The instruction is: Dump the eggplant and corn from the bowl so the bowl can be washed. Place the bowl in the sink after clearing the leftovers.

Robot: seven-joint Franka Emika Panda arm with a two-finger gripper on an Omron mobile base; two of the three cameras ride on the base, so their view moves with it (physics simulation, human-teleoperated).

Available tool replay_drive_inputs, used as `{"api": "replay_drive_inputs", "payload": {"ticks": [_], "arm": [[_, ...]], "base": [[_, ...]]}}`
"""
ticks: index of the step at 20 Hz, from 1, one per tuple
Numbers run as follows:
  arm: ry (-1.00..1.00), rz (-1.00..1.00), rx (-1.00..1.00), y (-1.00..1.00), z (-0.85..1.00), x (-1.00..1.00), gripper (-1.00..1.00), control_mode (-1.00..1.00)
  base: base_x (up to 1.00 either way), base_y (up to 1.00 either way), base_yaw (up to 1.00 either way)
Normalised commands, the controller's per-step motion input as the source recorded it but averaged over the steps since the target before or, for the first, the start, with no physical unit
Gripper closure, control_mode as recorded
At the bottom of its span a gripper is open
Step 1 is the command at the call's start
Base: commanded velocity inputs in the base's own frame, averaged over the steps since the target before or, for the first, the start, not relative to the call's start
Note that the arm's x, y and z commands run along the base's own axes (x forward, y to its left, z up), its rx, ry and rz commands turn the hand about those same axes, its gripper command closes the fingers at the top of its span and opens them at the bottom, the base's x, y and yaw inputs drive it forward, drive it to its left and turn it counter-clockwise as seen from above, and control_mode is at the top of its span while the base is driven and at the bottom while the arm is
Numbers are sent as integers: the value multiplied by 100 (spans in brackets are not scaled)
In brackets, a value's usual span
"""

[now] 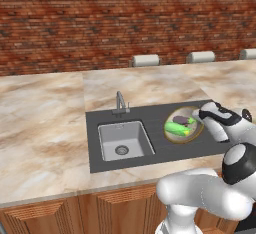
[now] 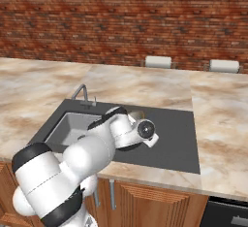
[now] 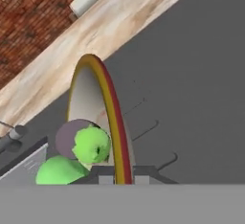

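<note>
The hand (image 3: pixel 122 177) pinches the bowl (image 1: pixel 197 133) by its rim, right of the sink (image 1: pixel 124 140), with eggplant (image 1: pixel 184 121) and corn (image 1: pixel 176 129) inside.

I'm seeing a glossy white arm (image 2: pixel 87 158) w/ rounded fat links, black bands at joints, round dark-grey cap showing near wrist.

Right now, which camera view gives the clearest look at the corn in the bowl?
The left base view: the corn lies full length, bright green, in the tilted bowl beside the eggplant. The hand view shows the corn close but partly cut off behind the gripper's grey body. In the right base view the arm covers the bowl's inside.
</note>
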Motion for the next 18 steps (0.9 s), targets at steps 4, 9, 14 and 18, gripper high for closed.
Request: {"api": "replay_drive_inputs", "payload": {"ticks": [4,9,14,18], "arm": [[-22,0,-5,22,50,-30,100,-100],[-6,0,-12,36,20,-1,100,-100],[3,0,-11,12,0,0,100,-100],[0,0,-2,1,0,10,100,-100]], "base": [[0,0,0],[0,0,0],[0,0,0],[0,0,0]]}}
